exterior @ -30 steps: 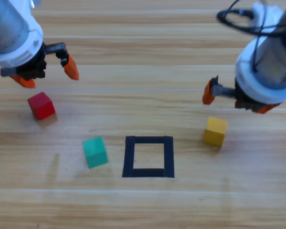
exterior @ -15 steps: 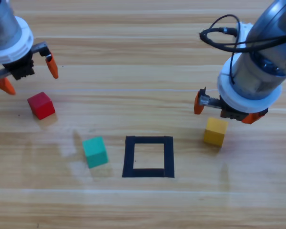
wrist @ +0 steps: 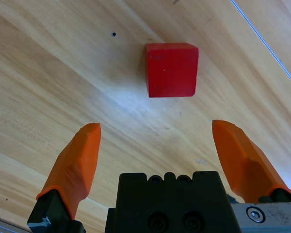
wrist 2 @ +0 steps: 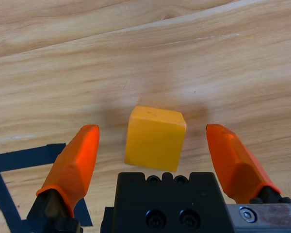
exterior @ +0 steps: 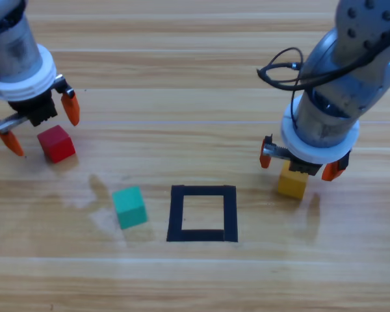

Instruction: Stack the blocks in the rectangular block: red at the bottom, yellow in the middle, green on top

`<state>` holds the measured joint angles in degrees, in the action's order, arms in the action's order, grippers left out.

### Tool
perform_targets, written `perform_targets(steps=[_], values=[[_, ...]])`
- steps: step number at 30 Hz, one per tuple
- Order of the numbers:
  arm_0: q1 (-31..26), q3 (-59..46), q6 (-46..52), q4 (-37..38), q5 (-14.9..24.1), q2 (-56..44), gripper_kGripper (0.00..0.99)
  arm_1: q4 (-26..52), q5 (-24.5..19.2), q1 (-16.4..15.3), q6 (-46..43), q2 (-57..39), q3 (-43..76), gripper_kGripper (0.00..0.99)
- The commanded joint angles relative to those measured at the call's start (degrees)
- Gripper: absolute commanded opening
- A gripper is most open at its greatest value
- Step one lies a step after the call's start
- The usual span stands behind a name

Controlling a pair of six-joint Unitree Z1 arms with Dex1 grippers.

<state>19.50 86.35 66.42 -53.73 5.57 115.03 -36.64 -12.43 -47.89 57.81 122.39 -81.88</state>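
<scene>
- On the left side of the table, my left gripper [exterior: 42, 127] hangs just above and beside the red cube [exterior: 56, 143], jaws spread wide; from my left wrist the cube sits ahead of the gap, not yet between the jaws.
- Over at the right, my right gripper [exterior: 302, 162] stands over the yellow cube [exterior: 291, 184], jaws wide, the cube between them in my right wrist view but not gripped.
- Well apart from both, the green cube [exterior: 129, 207] lies just left of the black tape frame [exterior: 202, 213], which holds only bare wood.
- Judging by this, I am at step 1: all 3 cubes lie loose and nothing is stacked.
- Red goes in first, so my next move calls for easing the left jaws forward around red, squaring to its faces, then closing. Yellow can be gripped but must wait its turn.
</scene>
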Motion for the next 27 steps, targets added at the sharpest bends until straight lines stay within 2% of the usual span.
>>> perform_targets(steps=[1, 9, 27], values=[[1.06, 2.68, 2.57, -1.37, 1.37, 5.29, 0.976, -0.97, -0.14, 3.06, 0.37, 3.73, -0.82, 0.946], [0.36, 6.63, 3.28, -1.73, 0.76, 9.69, 0.974, -0.97, 2.15, 3.15, 0.20, 4.08, -0.47, 0.851], [-4.04, 8.92, 0.73, -1.37, -1.26, 14.52, 0.973, -0.88, 3.91, 3.15, 0.81, 5.93, -0.12, 0.834]])
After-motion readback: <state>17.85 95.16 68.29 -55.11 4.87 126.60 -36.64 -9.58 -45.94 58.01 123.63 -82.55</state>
